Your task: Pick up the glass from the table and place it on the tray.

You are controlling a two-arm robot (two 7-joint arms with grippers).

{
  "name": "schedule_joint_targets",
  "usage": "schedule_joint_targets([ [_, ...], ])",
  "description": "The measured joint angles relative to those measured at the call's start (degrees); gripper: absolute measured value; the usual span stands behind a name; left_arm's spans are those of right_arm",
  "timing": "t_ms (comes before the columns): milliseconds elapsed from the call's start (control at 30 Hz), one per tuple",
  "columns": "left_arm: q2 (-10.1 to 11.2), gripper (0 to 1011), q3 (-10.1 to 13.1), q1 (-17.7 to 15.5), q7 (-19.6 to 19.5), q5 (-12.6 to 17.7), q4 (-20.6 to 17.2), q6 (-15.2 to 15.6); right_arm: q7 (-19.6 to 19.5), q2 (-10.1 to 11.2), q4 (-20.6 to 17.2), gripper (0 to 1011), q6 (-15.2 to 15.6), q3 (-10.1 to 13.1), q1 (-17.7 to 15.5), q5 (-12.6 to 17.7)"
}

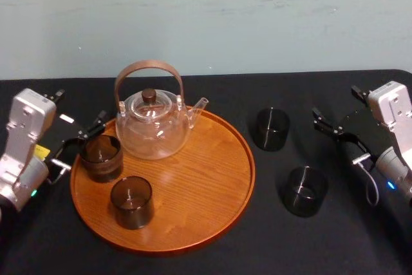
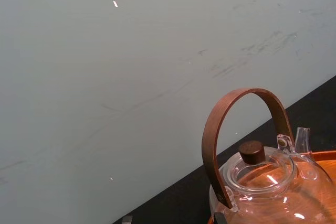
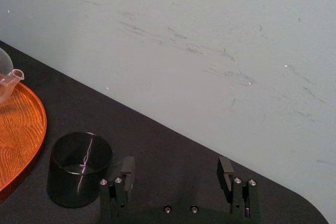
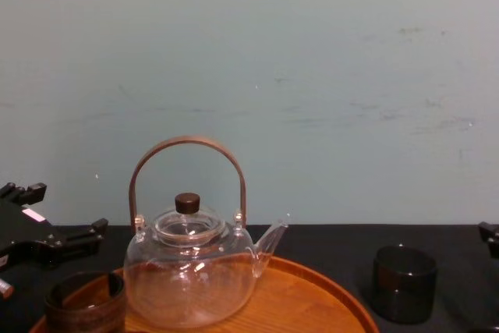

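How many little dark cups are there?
4. Two are on the tray: the left cup beside the teapot, and the front cup. Two are on the black table, right of the tray: the far cup and the near cup. None seem hidden.

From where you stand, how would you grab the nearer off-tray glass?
Probably across its side wall, from the right: the glass stands upright, a plain cylinder, with the open right gripper on that side; the left gripper is at the tray.
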Motion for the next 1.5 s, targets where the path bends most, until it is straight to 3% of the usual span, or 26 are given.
schedule_joint_targets([
  [333, 0.00, 1002, 0.00, 0.00, 0.00, 0.00, 0.00, 0.00, 0.29, -0.01, -0.10, 1002, -0.02, 0.22, -0.07, 0.00],
  [600, 0.00, 1001, 0.00, 0.00, 0.00, 0.00, 0.00, 0.00, 3.73, 1.25, -3.53, 1002, 1.47, 2.77, -2.32, 2.83],
  [1033, 0.00, 1001, 0.00, 0.00, 0.00, 0.00, 0.00, 0.00, 6.95, 5.45, -12.66, 1002, 4.45, 7.92, -10.06, 6.75],
  [1267, 0.00, 1001, 0.00, 0.00, 0.00, 0.00, 0.00, 0.00, 8.91, 8.36, -17.97, 1003, 7.65, 11.24, -15.71, 9.64],
  [1500, 0.00, 1001, 0.00, 0.00, 0.00, 0.00, 0.00, 0.00, 10.31, 9.96, -20.99, 1002, 10.29, 13.63, -19.61, 11.26],
])
